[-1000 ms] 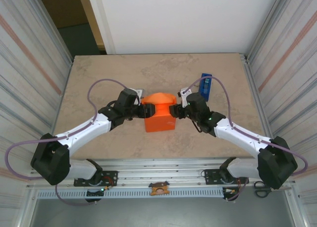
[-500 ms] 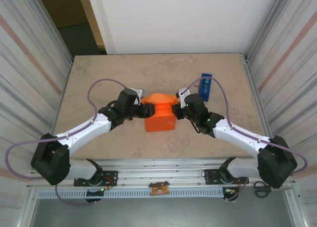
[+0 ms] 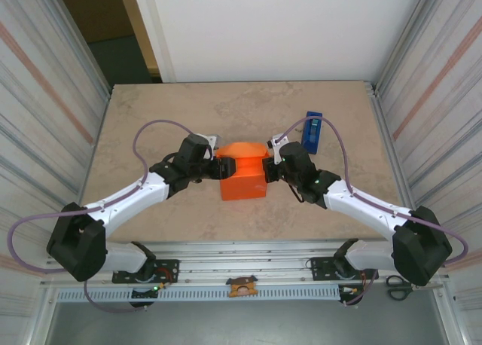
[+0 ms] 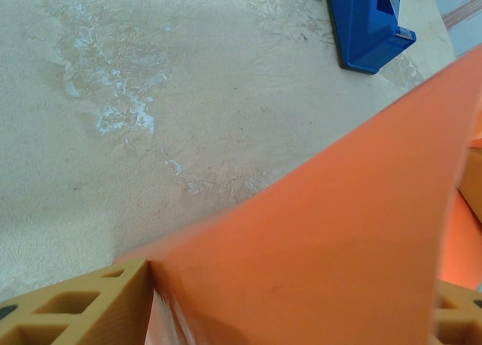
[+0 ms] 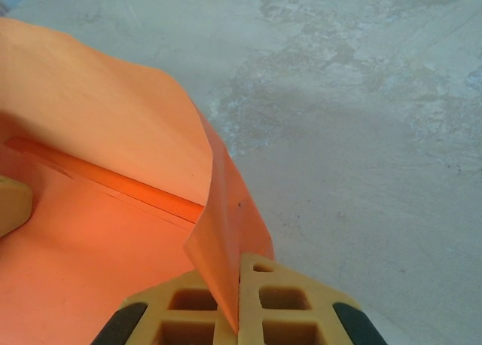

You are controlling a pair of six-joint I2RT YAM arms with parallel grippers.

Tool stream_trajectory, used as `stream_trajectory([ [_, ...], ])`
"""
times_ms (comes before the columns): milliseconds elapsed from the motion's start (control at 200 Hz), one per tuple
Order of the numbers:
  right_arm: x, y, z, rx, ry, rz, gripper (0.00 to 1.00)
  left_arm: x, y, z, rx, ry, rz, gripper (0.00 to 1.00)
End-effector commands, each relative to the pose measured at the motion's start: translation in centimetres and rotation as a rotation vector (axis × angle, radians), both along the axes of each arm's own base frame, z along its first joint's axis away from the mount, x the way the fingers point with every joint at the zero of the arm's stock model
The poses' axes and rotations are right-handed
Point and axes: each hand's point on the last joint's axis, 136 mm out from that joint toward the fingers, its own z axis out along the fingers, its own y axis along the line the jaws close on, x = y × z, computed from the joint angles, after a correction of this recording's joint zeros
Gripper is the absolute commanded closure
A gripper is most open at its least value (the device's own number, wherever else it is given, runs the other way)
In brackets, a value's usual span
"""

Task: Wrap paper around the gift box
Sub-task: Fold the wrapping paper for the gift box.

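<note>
Overhead; both wrists close over paper (image 4: 339,232)

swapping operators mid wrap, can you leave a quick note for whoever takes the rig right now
Right gripper: fingers shut on a raised flap of the paper at the box's right side.
Left gripper: at the box's left side, fingers apart with paper between them; cannot tell whether it grips.
Things: the gift box sits mid-table between the two grippers with the paper folded up around it. The blue tape dispenser lies beyond the right gripper, apart from the box.
Done: paper brought up around the box.
Left: flaps not yet flat or closed; taping probably follows.
</note>
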Motion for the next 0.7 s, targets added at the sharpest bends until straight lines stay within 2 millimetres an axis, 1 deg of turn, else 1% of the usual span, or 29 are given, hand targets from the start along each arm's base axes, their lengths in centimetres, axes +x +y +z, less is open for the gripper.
stream_trajectory([
  [0, 0.0, -0.1, 0.4, 0.005, 0.015, -0.017, 0.97, -1.6, 0.5, -2.8, 0.069, 0.09, -0.027, 0.37],
  [135, 0.1, 0.2, 0.6, 0.012, 0.015, -0.016, 0.99, -1.7, 0.5, -2.7, 0.064, 0.091, -0.026, 0.37],
  [215, 0.4, 0.1, 1.1, 0.013, 0.005, -0.03, 0.95, -1.7, 0.5, -2.7, 0.064, 0.089, -0.025, 0.38],
  [281, 0.6, -0.1, 1.8, 0.014, -0.015, -0.046, 0.88, -1.7, 0.5, -2.7, 0.063, 0.087, -0.025, 0.38],
  [381, 0.7, -0.1, 2.9, 0.021, -0.045, -0.039, 0.84, -1.7, 0.6, -2.7, 0.065, 0.09, -0.025, 0.38],
  [451, 0.7, -0.1, 3.2, 0.018, -0.051, -0.036, 0.82, -1.7, 0.6, -2.8, 0.066, 0.09, -0.024, 0.38],
  [481, 0.7, 0.0, 3.2, 0.018, -0.051, -0.03, 0.83, -1.7, 0.6, -2.8, 0.065, 0.091, -0.025, 0.38],
  [541, 0.6, 0.3, 3.2, 0.017, -0.049, -0.013, 0.93, -1.8, 0.6, -2.9, 0.066, 0.091, -0.025, 0.38],
  [611, 0.6, 0.4, 3.2, 0.021, -0.048, -0.01, 1.0, -1.8, 0.6, -2.9, 0.064, 0.092, -0.027, 0.38],
  [691, 0.7, 0.5, 3.6, 0.03, -0.053, -0.014, 1.0, -1.8, 0.6, -2.9, 0.064, 0.092, -0.028, 0.38],
])
